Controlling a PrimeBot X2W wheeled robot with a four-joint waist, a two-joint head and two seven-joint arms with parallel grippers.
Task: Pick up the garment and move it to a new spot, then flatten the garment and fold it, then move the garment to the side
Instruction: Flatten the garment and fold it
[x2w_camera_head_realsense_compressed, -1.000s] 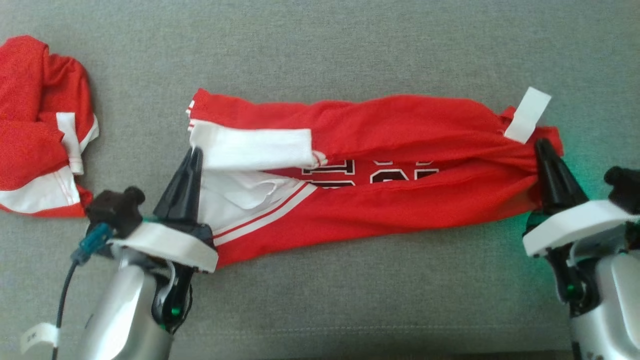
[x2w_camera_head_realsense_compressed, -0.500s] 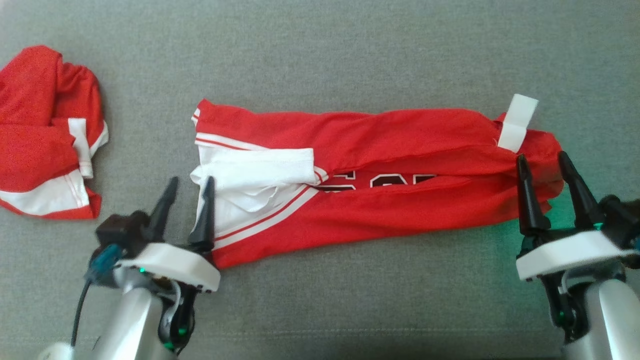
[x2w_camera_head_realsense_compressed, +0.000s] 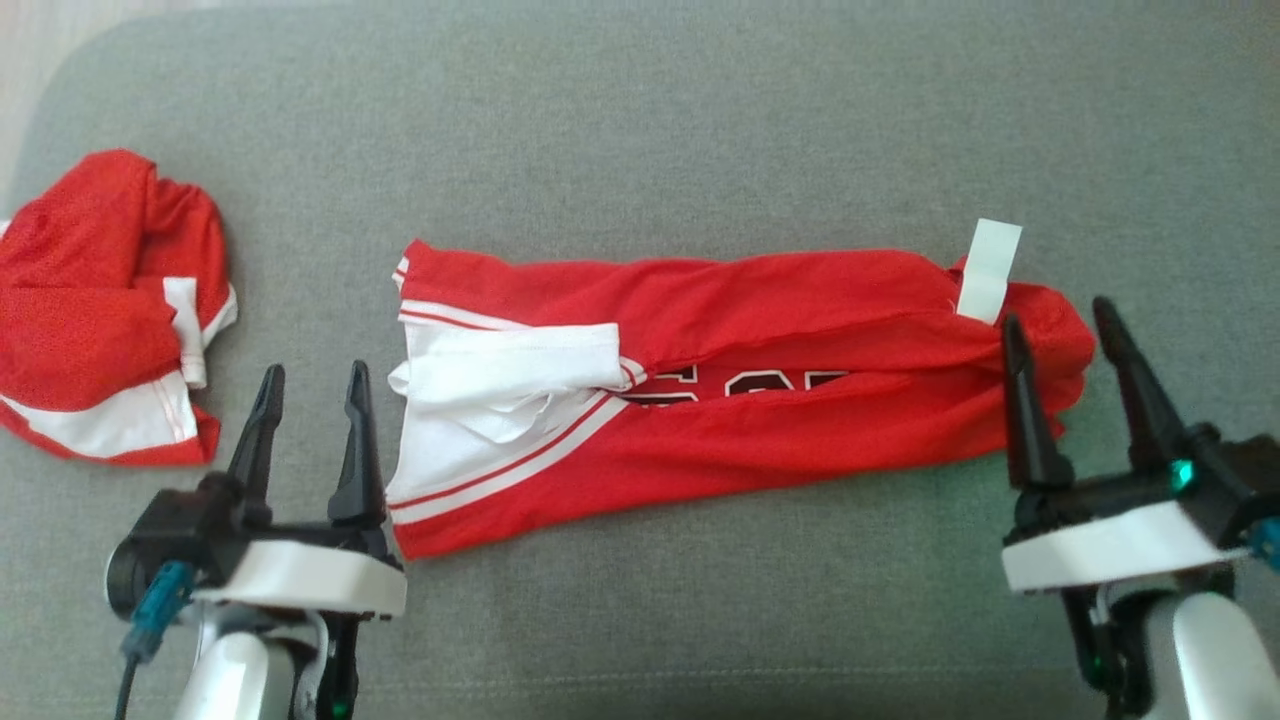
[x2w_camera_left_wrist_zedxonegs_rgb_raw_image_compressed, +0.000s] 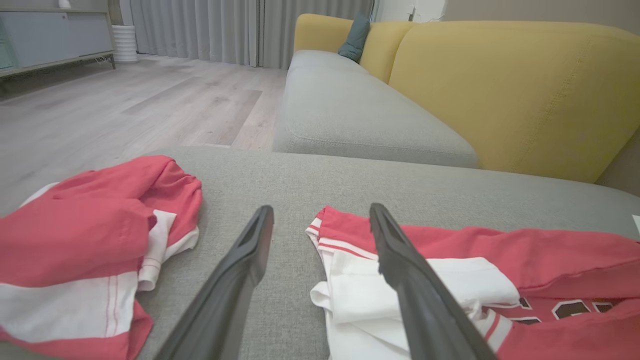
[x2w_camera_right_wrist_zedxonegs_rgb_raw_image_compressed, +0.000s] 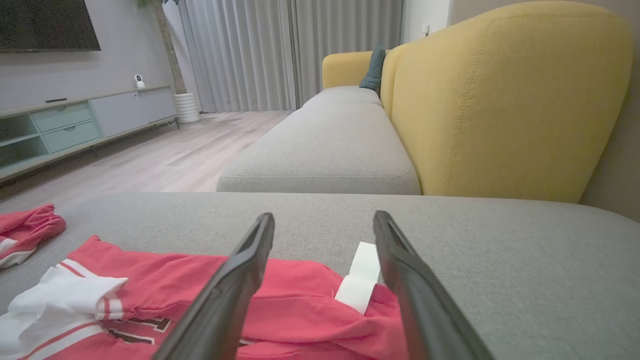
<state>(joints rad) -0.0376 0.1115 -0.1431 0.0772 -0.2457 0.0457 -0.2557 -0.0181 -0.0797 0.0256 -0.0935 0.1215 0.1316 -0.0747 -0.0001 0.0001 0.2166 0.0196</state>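
Plainly, both sets of jaws stood wide and empty. The left gripper (x2w_camera_head_realsense_compressed: 314, 372) hung just beside the white-trimmed end of the long red jersey garment (x2w_camera_head_realsense_compressed: 760, 440), the right gripper (x2w_camera_head_realsense_compressed: 1056, 312) at its other end. Bunched lengthwise, it looked light, limp and slippery, best pinched at the end corners. The grey fabric sofa seat (x2w_camera_head_realsense_compressed: 640, 130) offered open room beyond, while a crumpled red-and-white cloth (x2w_camera_head_realsense_compressed: 90, 300) crowded the left.

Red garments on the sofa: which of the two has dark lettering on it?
The long jersey stretched across the middle: dark lettering peeks from its fold. The crumpled garment at the left shows red and white alone.
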